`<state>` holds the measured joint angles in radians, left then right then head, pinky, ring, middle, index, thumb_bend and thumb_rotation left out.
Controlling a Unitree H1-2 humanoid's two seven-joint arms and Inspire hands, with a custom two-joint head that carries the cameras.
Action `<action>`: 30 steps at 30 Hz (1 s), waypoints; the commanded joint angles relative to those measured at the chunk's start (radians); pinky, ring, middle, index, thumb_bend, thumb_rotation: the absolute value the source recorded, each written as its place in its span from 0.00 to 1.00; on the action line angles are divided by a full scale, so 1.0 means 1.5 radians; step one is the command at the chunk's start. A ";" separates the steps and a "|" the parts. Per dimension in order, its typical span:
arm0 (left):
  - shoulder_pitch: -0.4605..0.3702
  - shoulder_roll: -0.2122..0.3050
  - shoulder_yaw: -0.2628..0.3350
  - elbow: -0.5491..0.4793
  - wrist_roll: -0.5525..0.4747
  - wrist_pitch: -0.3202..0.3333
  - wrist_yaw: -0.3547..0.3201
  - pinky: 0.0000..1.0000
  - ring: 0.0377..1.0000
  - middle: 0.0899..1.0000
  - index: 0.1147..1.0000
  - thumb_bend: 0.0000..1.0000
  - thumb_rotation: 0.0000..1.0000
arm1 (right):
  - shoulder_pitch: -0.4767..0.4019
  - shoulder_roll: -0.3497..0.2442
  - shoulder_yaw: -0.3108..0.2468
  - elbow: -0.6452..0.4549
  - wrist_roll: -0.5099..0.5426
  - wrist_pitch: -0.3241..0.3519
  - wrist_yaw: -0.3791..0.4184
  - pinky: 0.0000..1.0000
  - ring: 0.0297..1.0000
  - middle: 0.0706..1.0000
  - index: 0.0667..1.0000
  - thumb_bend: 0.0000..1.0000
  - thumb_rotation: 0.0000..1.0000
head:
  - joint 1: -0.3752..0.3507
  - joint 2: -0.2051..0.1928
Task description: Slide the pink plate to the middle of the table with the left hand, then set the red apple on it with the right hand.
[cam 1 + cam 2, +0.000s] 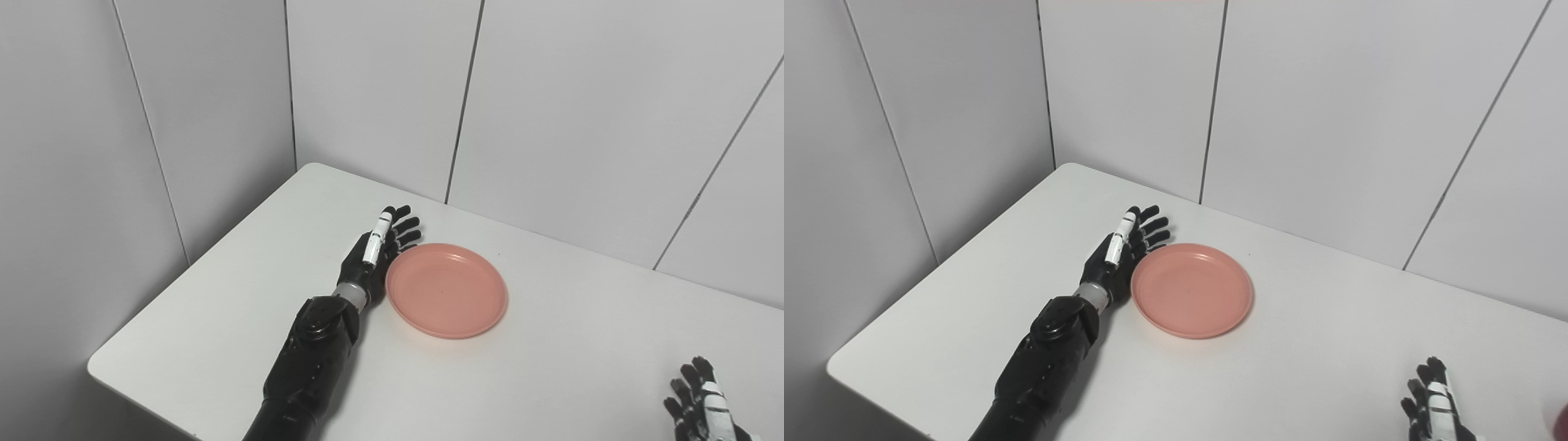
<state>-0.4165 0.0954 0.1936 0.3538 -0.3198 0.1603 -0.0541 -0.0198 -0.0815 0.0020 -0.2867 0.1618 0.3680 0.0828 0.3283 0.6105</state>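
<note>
No writing, label, brand, number or sign can be read anywhere in either view.
</note>
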 commanded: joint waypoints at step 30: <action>0.026 -0.045 -0.043 -0.081 0.001 0.074 -0.003 0.89 0.89 0.89 0.88 0.35 1.00 | -0.017 0.015 -0.001 0.005 -0.037 -0.060 0.005 1.00 0.98 0.99 0.99 0.16 1.00 | -0.080 0.054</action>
<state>-0.3718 0.0401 0.1360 0.2299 -0.3185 0.2623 -0.0498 -0.0198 -0.0657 0.0056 -0.2556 0.1025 0.3381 0.0947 0.2102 0.6903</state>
